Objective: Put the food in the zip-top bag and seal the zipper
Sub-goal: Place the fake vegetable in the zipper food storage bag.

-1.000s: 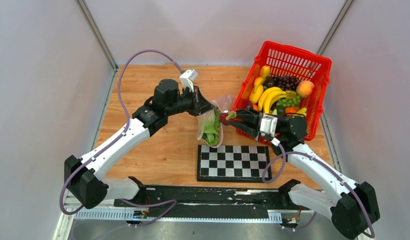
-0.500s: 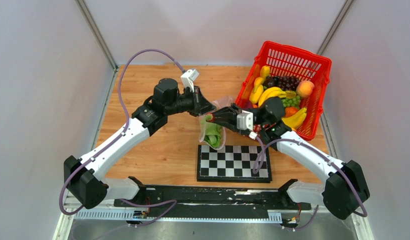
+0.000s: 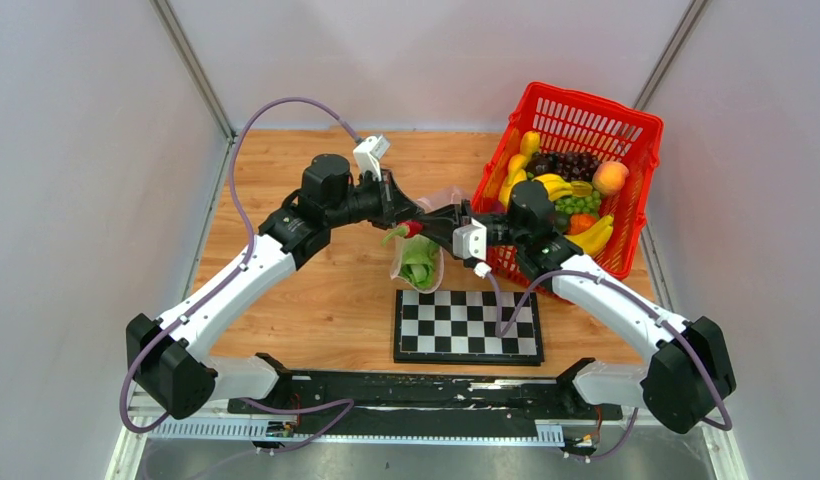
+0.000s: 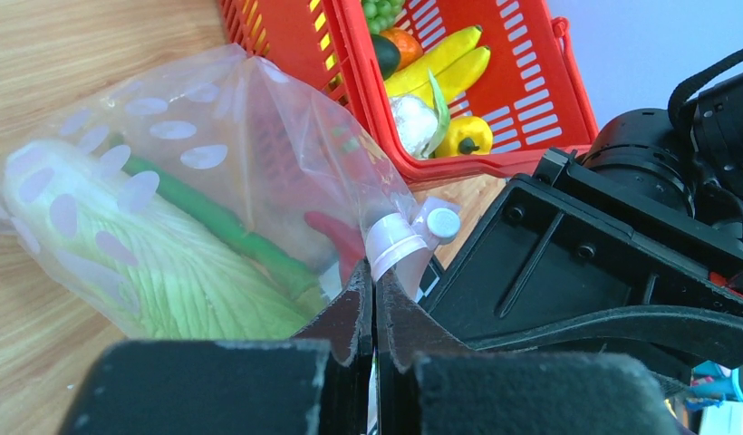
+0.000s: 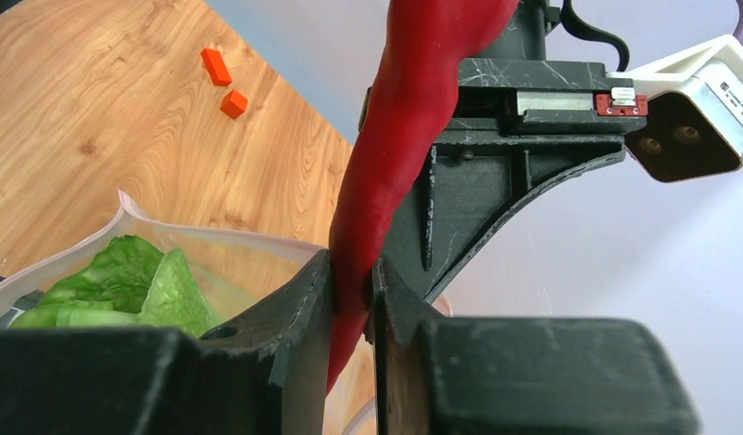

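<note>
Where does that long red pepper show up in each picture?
Top external: red pepper at centre, just above the zip-top bag.
Left wrist: red streak low centre, seen through the bag's film.
Right wrist: fills upper centre, pinched by the right gripper.
Shared landmark: the zip-top bag holding lettuce.

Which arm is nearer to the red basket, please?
The right. The right arm lies beside the red basket's near-left wall, holding a red chili toward the zip-top bag; the left arm is left of that bag, pinching its edge.
</note>
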Controlling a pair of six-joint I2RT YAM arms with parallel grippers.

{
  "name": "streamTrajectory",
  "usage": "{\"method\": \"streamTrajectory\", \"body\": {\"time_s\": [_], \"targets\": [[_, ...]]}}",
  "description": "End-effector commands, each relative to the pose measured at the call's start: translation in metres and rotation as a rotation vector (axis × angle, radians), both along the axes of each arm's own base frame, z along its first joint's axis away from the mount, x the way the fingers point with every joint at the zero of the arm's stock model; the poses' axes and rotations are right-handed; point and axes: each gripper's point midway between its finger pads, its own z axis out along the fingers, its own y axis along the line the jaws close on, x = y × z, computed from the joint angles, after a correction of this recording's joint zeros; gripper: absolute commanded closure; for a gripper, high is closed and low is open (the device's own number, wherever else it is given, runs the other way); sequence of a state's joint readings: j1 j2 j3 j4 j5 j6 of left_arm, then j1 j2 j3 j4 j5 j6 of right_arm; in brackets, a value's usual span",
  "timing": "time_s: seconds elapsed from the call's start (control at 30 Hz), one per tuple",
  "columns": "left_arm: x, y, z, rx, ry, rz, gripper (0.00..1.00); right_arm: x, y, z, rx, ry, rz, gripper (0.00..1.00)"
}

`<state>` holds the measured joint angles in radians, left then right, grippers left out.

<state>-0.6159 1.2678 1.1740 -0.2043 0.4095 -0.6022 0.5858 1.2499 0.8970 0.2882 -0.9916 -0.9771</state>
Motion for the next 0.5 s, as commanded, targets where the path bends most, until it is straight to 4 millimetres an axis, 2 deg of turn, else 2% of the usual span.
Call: {"method": "streamTrajectory", "body": {"time_s": [0.0, 0.17, 0.3, 0.4, 0.47], "targets": [[-0.01, -0.003, 0.064, -0.143, -0.128, -0.038, 1.0, 0.002, -0.008, -0.036, -0.097, 0.079, -0.049, 0.8], [-0.008, 0.0, 0.069, -0.148, -0.133, -0.028, 1.0, 0.006, -0.016, -0.054, -0.17, 0.105, -0.104, 0.8], [-0.007, 0.0, 0.069, -0.152, -0.131, -0.024, 1.0, 0.001, -0.019, -0.066, -0.215, 0.138, -0.094, 0.79], [-0.007, -0.002, 0.069, -0.156, -0.125, -0.03, 1.0, 0.001, -0.019, -0.071, -0.232, 0.155, -0.091, 0.59], [-0.007, -0.002, 0.07, -0.158, -0.126, -0.03, 1.0, 0.002, -0.02, -0.071, -0.231, 0.16, -0.101, 0.58]]}}
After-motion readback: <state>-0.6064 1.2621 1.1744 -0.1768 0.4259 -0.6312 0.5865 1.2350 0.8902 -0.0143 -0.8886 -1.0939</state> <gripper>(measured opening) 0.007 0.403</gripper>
